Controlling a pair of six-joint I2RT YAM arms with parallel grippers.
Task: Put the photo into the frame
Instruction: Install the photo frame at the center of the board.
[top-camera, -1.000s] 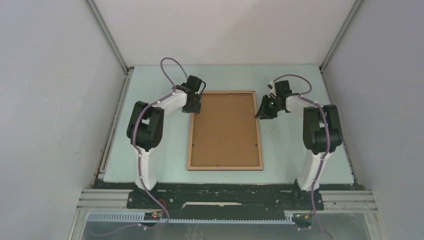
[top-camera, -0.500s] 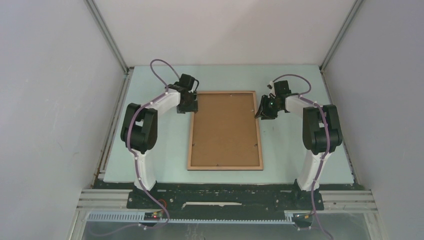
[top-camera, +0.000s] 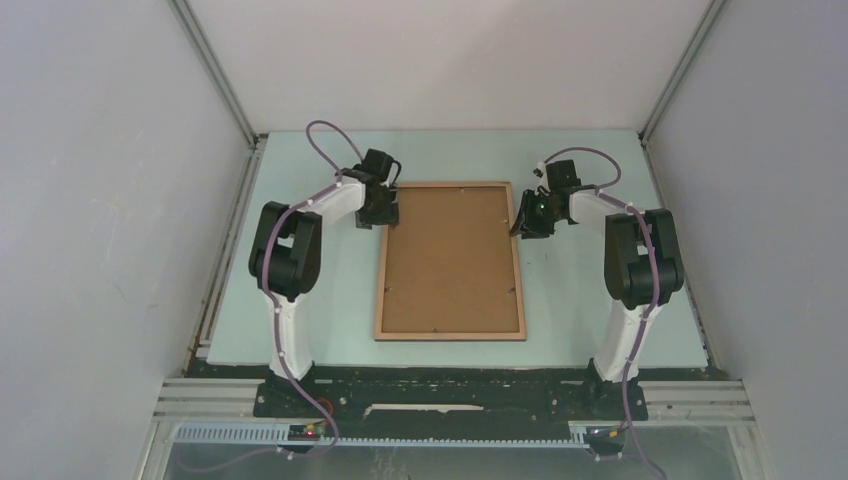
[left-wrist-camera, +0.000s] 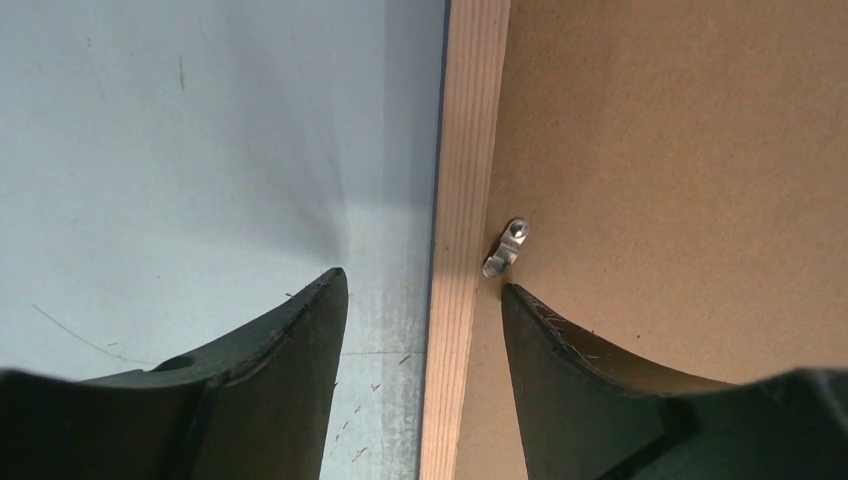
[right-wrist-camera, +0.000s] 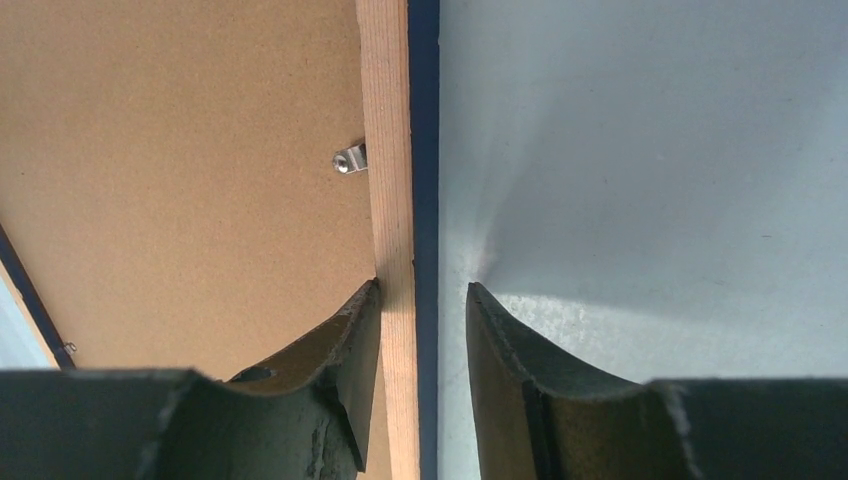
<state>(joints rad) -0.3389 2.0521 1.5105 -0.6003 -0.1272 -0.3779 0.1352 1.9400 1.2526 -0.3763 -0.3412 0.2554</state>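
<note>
The frame (top-camera: 450, 335) lies flat in the middle of the table, wood-brown face up, with a plain brown backing board (top-camera: 450, 255) filling it. No photo shows in any view. My left gripper (top-camera: 384, 212) is open and straddles the frame's left rail (left-wrist-camera: 470, 120) near its far end. One finger is over the table, the other over the board just below a metal clip (left-wrist-camera: 508, 248). My right gripper (top-camera: 526, 222) is open astride the right rail (right-wrist-camera: 385, 100). Its inner finger (right-wrist-camera: 350, 340) touches the rail. A small gap separates the outer finger (right-wrist-camera: 500, 350) from the navy edge (right-wrist-camera: 424, 100).
The pale green tabletop (top-camera: 320, 300) runs round the frame on all sides. Grey walls with metal posts (top-camera: 215, 70) enclose the back and sides. Another small metal clip (right-wrist-camera: 350, 159) sits on the board by the right rail.
My left gripper has opened wider and slid slightly left and back along the frame's left rail. The right gripper has stayed on the right rail, its jaws a little wider.
</note>
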